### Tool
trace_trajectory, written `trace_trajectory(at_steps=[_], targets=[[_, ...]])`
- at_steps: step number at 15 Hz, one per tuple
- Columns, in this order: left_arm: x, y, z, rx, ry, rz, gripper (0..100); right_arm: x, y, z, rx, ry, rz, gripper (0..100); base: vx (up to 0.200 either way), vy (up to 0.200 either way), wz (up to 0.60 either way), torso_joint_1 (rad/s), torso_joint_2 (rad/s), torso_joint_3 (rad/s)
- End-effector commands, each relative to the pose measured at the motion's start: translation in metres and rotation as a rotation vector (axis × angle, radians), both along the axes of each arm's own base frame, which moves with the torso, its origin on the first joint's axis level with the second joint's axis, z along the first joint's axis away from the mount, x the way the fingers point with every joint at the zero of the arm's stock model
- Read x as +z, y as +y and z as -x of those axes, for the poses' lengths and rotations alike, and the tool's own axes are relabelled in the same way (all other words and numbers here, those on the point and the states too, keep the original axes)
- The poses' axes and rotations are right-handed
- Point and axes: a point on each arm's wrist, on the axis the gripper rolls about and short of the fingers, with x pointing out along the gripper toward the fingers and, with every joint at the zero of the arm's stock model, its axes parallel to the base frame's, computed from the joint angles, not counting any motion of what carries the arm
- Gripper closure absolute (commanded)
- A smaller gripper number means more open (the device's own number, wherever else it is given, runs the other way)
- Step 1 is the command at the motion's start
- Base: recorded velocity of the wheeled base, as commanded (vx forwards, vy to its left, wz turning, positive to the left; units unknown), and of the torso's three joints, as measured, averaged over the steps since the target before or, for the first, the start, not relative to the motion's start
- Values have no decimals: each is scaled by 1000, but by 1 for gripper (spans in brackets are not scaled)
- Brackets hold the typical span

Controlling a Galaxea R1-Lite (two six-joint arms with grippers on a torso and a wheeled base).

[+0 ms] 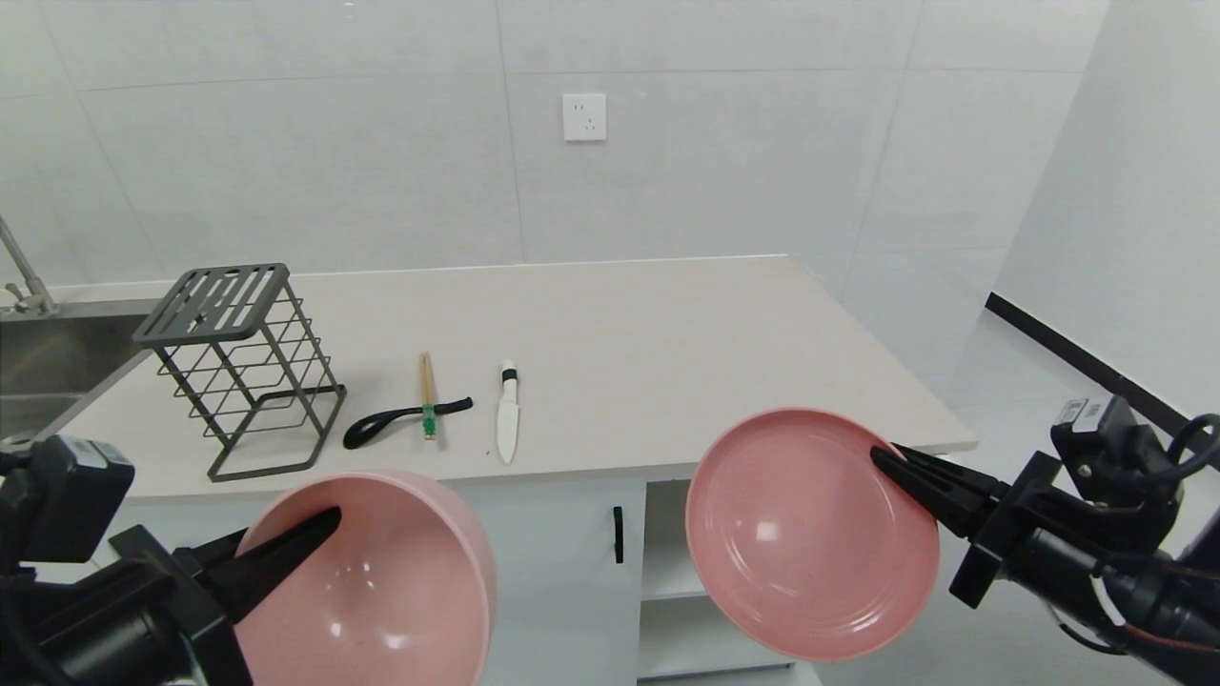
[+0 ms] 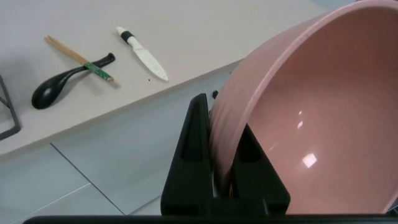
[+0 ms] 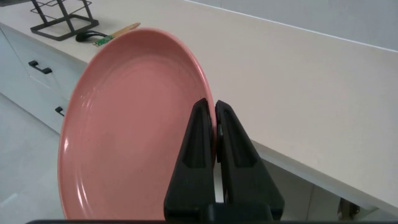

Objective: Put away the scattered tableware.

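Observation:
My left gripper [image 1: 324, 522] [image 2: 219, 134] is shut on the rim of a pink bowl [image 1: 381, 581] [image 2: 311, 118], held in the air in front of the counter at lower left. My right gripper [image 1: 882, 457] [image 3: 212, 115] is shut on the rim of a pink plate [image 1: 805, 534] [image 3: 134, 124], held tilted below the counter's front right edge. On the counter lie a black spoon [image 1: 396, 419] [image 2: 59, 84], wooden chopsticks [image 1: 428, 391] [image 2: 78, 57] across it, and a white knife [image 1: 508, 412] [image 2: 144, 55].
A black wire rack [image 1: 238, 367] [image 3: 59, 15] stands on the beige counter [image 1: 648, 353] at left, beside a steel sink [image 1: 43, 362]. White cabinets with a black handle [image 1: 618, 534] and an open shelf sit under the counter. The counter's right half is bare.

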Motion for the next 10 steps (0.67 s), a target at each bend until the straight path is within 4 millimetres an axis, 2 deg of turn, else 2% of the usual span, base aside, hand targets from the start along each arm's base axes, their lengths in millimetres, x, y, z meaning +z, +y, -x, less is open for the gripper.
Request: trace_trajectory(at_steps=[1,10], targets=[[0,0,0,-1,0,0,100,0,0,0,2,1,1,100,0,0,0,-183,422,232],[-1,0,0,-1,6,-3,100,-1,0,1,2,3,2,100,0,0,0,-212,518,298]])
